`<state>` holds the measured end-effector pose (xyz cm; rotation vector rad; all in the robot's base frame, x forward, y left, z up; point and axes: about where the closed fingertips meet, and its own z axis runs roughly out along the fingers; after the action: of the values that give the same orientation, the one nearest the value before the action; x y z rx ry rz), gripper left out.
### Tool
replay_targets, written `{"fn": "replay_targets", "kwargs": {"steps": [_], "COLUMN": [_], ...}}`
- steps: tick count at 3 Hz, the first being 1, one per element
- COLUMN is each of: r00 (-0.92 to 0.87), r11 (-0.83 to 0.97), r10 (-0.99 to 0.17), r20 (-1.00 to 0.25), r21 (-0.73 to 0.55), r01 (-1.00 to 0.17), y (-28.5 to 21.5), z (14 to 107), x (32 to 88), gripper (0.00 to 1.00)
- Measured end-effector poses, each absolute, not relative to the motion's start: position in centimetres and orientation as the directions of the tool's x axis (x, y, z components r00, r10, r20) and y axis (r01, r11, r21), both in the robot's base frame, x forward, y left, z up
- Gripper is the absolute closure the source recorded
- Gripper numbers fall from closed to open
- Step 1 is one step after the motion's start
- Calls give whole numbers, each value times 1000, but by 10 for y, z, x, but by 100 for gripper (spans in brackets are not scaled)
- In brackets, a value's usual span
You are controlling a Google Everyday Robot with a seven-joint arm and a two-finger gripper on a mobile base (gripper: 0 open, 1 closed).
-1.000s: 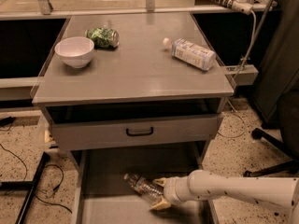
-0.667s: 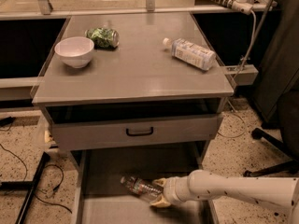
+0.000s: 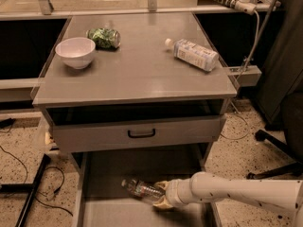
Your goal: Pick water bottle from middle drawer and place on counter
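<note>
Gripper sits low in the near part of the scene, inside the open middle drawer, at the end of the white arm that reaches in from the right. From here I read its two pale fingers as closed around the right end of the water bottle, one on the far side and one on the near side. The bottle lies on its side on the drawer floor, its body stretching left from the gripper, roughly in the middle of the drawer's width and apart from both side walls. Above it I see the shut grey drawer front with its black loop handle. Further up is the counter, which carries a white bowl at the far left, a green can on its side just right of the bowl, and a fatter labelled bottle lying at the far right.
</note>
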<state>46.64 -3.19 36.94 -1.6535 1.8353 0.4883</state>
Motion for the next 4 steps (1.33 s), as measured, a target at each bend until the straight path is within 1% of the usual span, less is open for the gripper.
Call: {"fn": "replay_targets", "kwargs": {"steps": [1, 2, 4], "r00": [-23, 7, 75], "r11": [143, 131, 109], "r10": [-743, -743, -790], "r20": [-669, -670, -608], "r21": [-125, -155, -260], "r01": [-982, -979, -959], "y": [-32, -41, -80], "z": [386, 427, 540], "x": [462, 455, 450], "gripper": [100, 100, 100]}}
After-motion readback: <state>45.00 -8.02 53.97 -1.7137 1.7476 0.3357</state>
